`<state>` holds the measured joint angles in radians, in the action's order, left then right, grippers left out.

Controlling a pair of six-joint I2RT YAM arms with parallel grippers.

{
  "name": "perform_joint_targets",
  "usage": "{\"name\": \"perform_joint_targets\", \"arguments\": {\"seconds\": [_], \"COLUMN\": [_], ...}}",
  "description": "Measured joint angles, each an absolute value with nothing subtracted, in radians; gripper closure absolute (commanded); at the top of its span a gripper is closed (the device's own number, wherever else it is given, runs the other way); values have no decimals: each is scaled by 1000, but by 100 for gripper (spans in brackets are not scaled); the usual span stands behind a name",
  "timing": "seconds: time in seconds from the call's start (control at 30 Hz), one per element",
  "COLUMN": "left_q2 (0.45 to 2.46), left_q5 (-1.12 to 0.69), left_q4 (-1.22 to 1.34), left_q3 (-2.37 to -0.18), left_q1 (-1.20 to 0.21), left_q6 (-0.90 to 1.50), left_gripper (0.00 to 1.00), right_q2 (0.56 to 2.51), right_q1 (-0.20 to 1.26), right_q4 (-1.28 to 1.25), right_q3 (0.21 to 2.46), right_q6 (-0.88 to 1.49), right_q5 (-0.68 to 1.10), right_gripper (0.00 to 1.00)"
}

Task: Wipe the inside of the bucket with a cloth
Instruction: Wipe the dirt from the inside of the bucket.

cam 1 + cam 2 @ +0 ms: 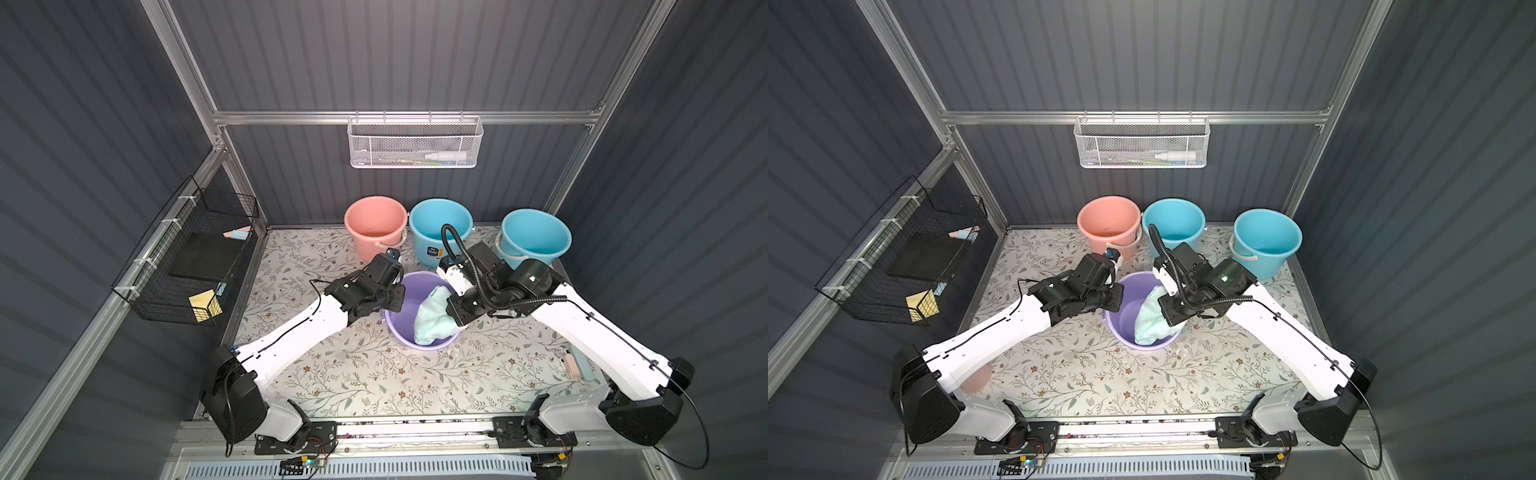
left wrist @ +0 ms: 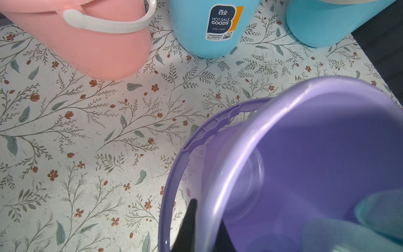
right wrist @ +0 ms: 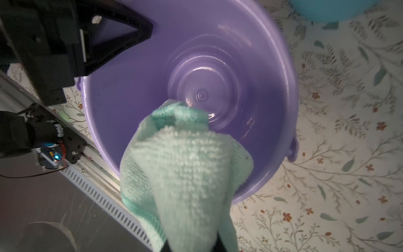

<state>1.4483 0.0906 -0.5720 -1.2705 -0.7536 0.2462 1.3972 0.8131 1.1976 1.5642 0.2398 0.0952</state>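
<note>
The purple bucket stands mid-table on the floral mat. My left gripper is shut on its rim at the left side, one black finger outside the wall and one inside. A mint-green cloth hangs into the bucket along its right inner wall. My right gripper is shut on the cloth's upper end, just above the rim. The bucket's ridged floor lies bare beyond the cloth's tip. A corner of the cloth shows in the left wrist view.
Behind the purple bucket stand a pink bucket and two blue buckets. A white mesh basket hangs on the back wall and a black wire basket on the left wall. A pink and blue item lies by the right arm.
</note>
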Motion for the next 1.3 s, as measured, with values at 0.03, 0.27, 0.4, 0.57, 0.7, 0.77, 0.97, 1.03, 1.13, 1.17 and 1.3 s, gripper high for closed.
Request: {"name": "perform_joint_targets", "arguments": {"seconds": [0.03, 0.27, 0.4, 0.57, 0.7, 0.77, 0.97, 1.03, 1.13, 1.17, 1.3], "left_q2": [1448, 1449, 1448, 1449, 1449, 1451, 1464, 1464, 1465, 1466, 1467], "left_q5": [90, 91, 90, 96, 100, 110, 128, 129, 133, 133, 135], "left_q4": [-572, -572, -572, -573, -573, -582, -596, -596, -596, -595, -590], "left_q3": [-1271, -1271, -1271, -1271, -1272, -1272, -1272, -1272, -1272, -1272, -1272], "left_q1": [-754, -754, -754, -754, -754, -751, -745, -744, -743, -742, -742], "left_q6": [247, 246, 246, 250, 250, 252, 265, 273, 288, 292, 302], "left_gripper": [100, 100, 100, 100, 100, 100, 100, 100, 100, 100, 100], "right_q2": [1416, 1542, 1635, 1744, 1806, 1830, 1880, 1900, 1919, 1922, 1927], "right_q1": [813, 802, 789, 777, 762, 760, 759, 760, 765, 769, 776], "right_q4": [1212, 1235, 1232, 1182, 1144, 1121, 1058, 1033, 1003, 995, 980], "right_q3": [1576, 1589, 1589, 1572, 1545, 1536, 1506, 1497, 1491, 1489, 1486], "right_q6": [271, 420, 467, 491, 495, 493, 494, 495, 498, 500, 505], "right_q5": [117, 232, 292, 350, 387, 396, 391, 383, 353, 338, 293], "right_gripper": [100, 100, 100, 100, 100, 100, 100, 100, 100, 100, 100]}}
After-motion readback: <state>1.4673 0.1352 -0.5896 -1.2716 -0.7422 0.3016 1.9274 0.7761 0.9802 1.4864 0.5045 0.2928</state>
